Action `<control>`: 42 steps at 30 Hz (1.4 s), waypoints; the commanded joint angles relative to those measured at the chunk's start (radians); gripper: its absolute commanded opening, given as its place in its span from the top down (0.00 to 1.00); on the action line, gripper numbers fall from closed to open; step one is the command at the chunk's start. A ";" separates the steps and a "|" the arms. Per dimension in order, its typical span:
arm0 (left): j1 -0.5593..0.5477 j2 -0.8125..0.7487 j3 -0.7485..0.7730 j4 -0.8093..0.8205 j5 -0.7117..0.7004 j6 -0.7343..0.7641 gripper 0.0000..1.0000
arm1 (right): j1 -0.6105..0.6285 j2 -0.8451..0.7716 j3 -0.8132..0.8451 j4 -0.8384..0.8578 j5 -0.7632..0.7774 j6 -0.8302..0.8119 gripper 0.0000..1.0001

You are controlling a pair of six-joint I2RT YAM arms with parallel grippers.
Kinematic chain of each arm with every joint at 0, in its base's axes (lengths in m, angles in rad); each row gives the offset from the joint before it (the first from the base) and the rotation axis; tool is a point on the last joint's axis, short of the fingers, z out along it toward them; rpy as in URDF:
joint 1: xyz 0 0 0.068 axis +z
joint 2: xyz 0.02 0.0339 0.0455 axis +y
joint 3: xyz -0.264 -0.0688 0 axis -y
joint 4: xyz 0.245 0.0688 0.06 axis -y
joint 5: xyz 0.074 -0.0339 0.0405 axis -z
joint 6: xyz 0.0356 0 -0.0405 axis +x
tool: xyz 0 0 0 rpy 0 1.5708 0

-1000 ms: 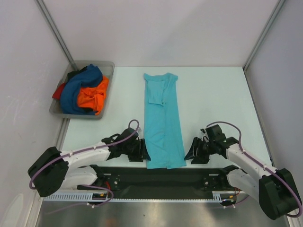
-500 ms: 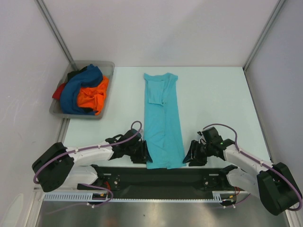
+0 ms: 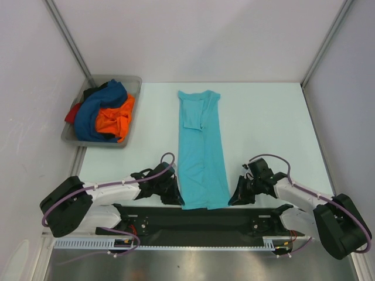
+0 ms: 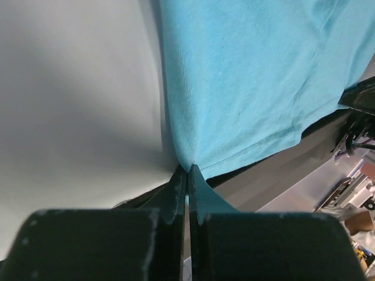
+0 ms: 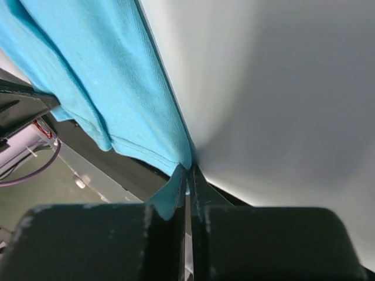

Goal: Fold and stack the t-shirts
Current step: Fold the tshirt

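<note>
A turquoise t-shirt (image 3: 201, 149) lies folded into a long narrow strip down the middle of the table, its hem at the near edge. My left gripper (image 3: 178, 198) is shut on the hem's near left corner (image 4: 188, 165). My right gripper (image 3: 232, 198) is shut on the near right corner (image 5: 186, 165). In both wrist views the turquoise cloth is pinched between the black fingers. Dark blue, orange and red t-shirts (image 3: 101, 114) lie crumpled in a heap at the back left.
A grey plastic tray (image 3: 130, 85) at the back left holds the heaped shirts. A black strip (image 3: 193, 219) runs along the near table edge under the shirt's hem. Pale walls with metal posts bound the table on three sides.
Both grippers have moved inward to the turquoise shirt's near corners and closed on them. The shirt's hem has shifted slightly.
</note>
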 commanded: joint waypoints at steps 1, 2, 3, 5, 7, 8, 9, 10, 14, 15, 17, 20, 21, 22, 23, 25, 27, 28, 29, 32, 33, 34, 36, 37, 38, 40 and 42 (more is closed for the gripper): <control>-0.008 -0.009 -0.029 -0.063 -0.056 -0.009 1.00 | 0.018 -0.001 -0.001 -0.033 0.024 -0.022 1.00; -0.008 -0.028 -0.032 -0.071 -0.061 -0.012 1.00 | 0.025 -0.007 0.002 -0.042 0.026 -0.026 1.00; -0.008 -0.038 -0.038 -0.092 -0.064 -0.015 1.00 | 0.030 -0.029 0.004 -0.066 0.030 -0.026 1.00; -0.008 -0.083 -0.052 -0.108 -0.073 -0.028 1.00 | 0.039 -0.059 0.005 -0.093 0.039 -0.024 1.00; -0.008 -0.106 -0.082 -0.093 -0.052 -0.038 1.00 | 0.042 -0.102 0.005 -0.114 0.044 -0.018 1.00; -0.008 -0.120 -0.095 -0.076 -0.035 -0.040 1.00 | 0.044 -0.110 0.001 -0.116 0.043 -0.016 1.00; -0.008 -0.124 -0.110 -0.063 -0.027 -0.041 1.00 | 0.047 -0.116 -0.001 -0.114 0.036 -0.015 1.00; -0.012 -0.123 -0.116 -0.065 -0.023 -0.051 1.00 | 0.048 -0.119 -0.004 -0.116 0.036 -0.010 1.00; -0.018 -0.127 -0.142 -0.048 -0.010 -0.054 1.00 | 0.057 -0.110 -0.022 -0.090 0.013 0.001 1.00; -0.020 -0.140 -0.151 -0.048 -0.006 -0.058 1.00 | 0.062 -0.106 -0.027 -0.082 0.012 0.005 1.00; -0.024 -0.172 -0.168 -0.045 -0.003 -0.071 1.00 | 0.064 -0.104 -0.032 -0.079 0.009 0.008 1.00; -0.024 -0.288 -0.204 -0.074 -0.013 -0.092 0.99 | 0.077 -0.112 -0.047 -0.057 -0.010 0.019 1.00; -0.026 -0.319 -0.201 -0.106 -0.029 -0.103 0.98 | 0.080 -0.112 -0.050 -0.050 -0.014 0.022 1.00; -0.026 -0.383 -0.197 -0.140 -0.045 -0.109 0.95 | 0.094 -0.112 -0.055 -0.047 -0.020 0.027 1.00; -0.026 -0.414 -0.199 -0.163 -0.056 -0.115 0.93 | 0.102 -0.110 -0.056 -0.042 -0.031 0.031 1.00; -0.026 -0.475 -0.208 -0.171 -0.055 -0.138 0.93 | 0.131 -0.118 -0.056 -0.028 -0.039 0.051 1.00; -0.026 -0.496 -0.204 -0.155 -0.047 -0.147 1.00 | 0.154 -0.145 -0.047 -0.024 -0.031 0.077 1.00; -0.026 -0.494 -0.193 -0.157 -0.043 -0.149 1.00 | 0.168 -0.159 -0.038 -0.027 -0.027 0.086 1.00; -0.026 -0.490 -0.181 -0.157 -0.041 -0.147 1.00 | 0.185 -0.174 -0.012 -0.030 -0.013 0.099 1.00; -0.024 -0.464 -0.100 -0.192 -0.058 -0.127 1.00 | 0.185 -0.211 0.057 -0.034 0.003 0.123 1.00; -0.026 -0.457 -0.054 -0.207 -0.068 -0.124 1.00 | 0.179 -0.207 0.083 -0.048 0.007 0.120 1.00; -0.020 -0.450 -0.034 -0.223 -0.093 -0.123 1.00 | 0.171 -0.181 0.108 -0.059 0.012 0.105 1.00; -0.003 -0.440 0.012 -0.240 -0.102 -0.115 1.00 | 0.136 -0.147 0.184 -0.080 0.013 0.079 1.00; 0.033 -0.436 0.022 -0.232 -0.093 -0.111 1.00 | 0.121 -0.100 0.206 -0.083 0.013 0.051 1.00; 0.055 -0.428 0.033 -0.212 -0.084 -0.104 1.00 | 0.105 -0.078 0.229 -0.086 0.009 0.036 1.00; 0.145 -0.384 0.071 -0.194 -0.064 -0.066 1.00 | 0.033 -0.017 0.286 -0.079 -0.007 0.014 1.00; 0.249 -0.315 0.117 -0.172 -0.018 -0.016 1.00 | -0.031 0.087 0.351 -0.059 -0.043 -0.021 1.00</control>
